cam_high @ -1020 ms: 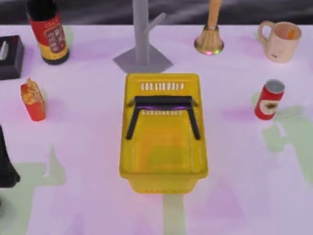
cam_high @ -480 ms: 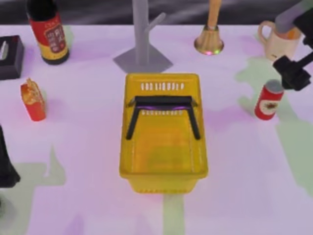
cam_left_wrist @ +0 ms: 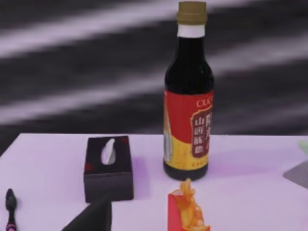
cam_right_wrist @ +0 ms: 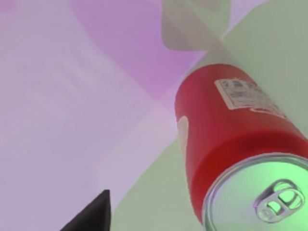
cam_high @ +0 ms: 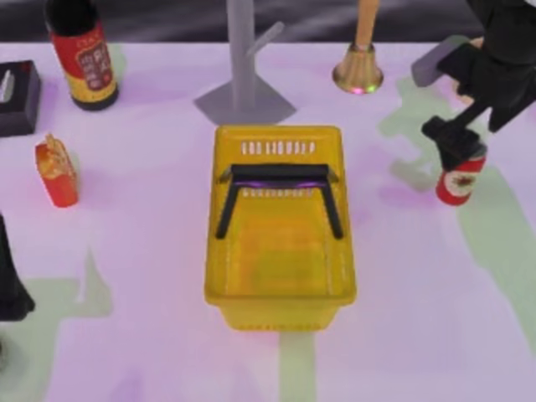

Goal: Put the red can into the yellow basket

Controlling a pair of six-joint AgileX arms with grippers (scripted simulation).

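Yellow plastic at the middle of the table (cam_high: 151,251): found the yellow basket (cam_high: 280,310) there, slotted walls upright, black handle (cam_high: 280,176) folded down across its far half, nothing inside. Noted the right arm reaching in from the far right corner, with the right gripper (cam_high: 456,138) poised directly over the top of the red can (cam_high: 458,182) and hiding its upper end in the top view. Could not tell whether that gripper was spread or closed, nor whether it touched the tin. Noted the left arm (cam_high: 8,285) parked at the near left edge; could not tell the state of its gripper either.

Saw a tall dark bottle (cam_high: 84,59) with a red label at the far left, and a grey stand (cam_high: 244,92) just behind the basket. Found the can upright on the table at the right side, well apart from the basket and outside it; caught its silver pull-tab end close up in the right wrist view. Spotted a brass bell (cam_high: 358,74) right of the stand, a black tissue box (cam_high: 18,96) at the left edge, and a red carton of fries (cam_high: 56,172) nearer than the box.
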